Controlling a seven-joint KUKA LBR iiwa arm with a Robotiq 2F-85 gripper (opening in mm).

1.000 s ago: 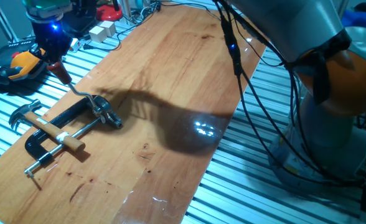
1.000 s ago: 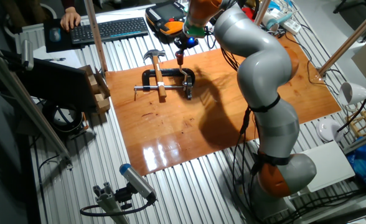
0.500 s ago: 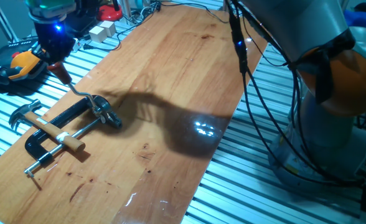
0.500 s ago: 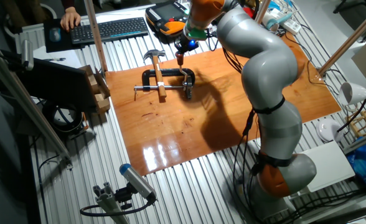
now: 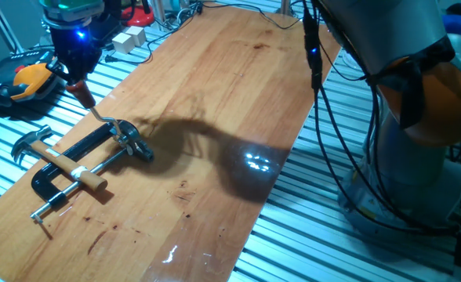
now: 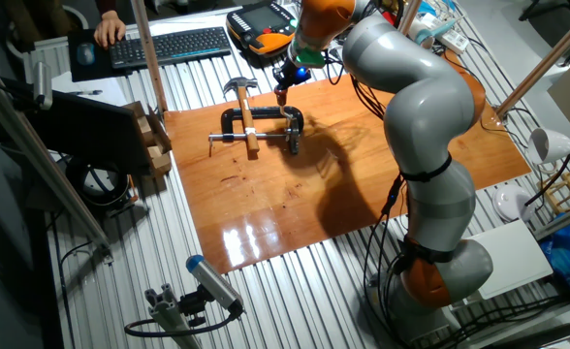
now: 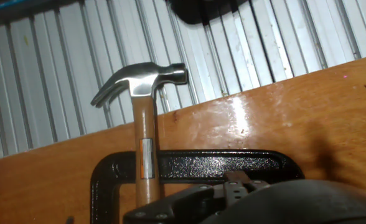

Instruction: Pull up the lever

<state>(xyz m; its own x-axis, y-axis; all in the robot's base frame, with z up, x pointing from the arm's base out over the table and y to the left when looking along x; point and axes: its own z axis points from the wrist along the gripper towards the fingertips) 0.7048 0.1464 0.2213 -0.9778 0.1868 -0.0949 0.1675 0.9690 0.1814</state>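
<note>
The black bar clamp point(image 5: 78, 150) lies at the left end of the wooden board point(image 5: 230, 86). Its lever point(image 5: 99, 114), a slim silver arm with a reddish-brown tip, rises steeply from the chrome head point(image 5: 125, 137). My gripper point(image 5: 79, 84) hangs right over it, shut on the lever's tip. The other fixed view shows the gripper point(image 6: 281, 90) above the lever point(image 6: 286, 109) and the clamp point(image 6: 256, 122). In the hand view the clamp's black frame point(image 7: 233, 165) lies below me; my fingers are hidden there.
A steel-headed hammer point(image 5: 34, 147) with a wooden shaft lies across the clamp, also in the hand view point(image 7: 147, 78). An orange teach pendant point(image 5: 27, 80) and cables sit on the slatted table behind. A keyboard point(image 6: 169, 44) lies further off.
My gripper has shifted slightly right and up with the lever's tip, and the lever stands a little steeper. The clamp and hammer have not moved.
</note>
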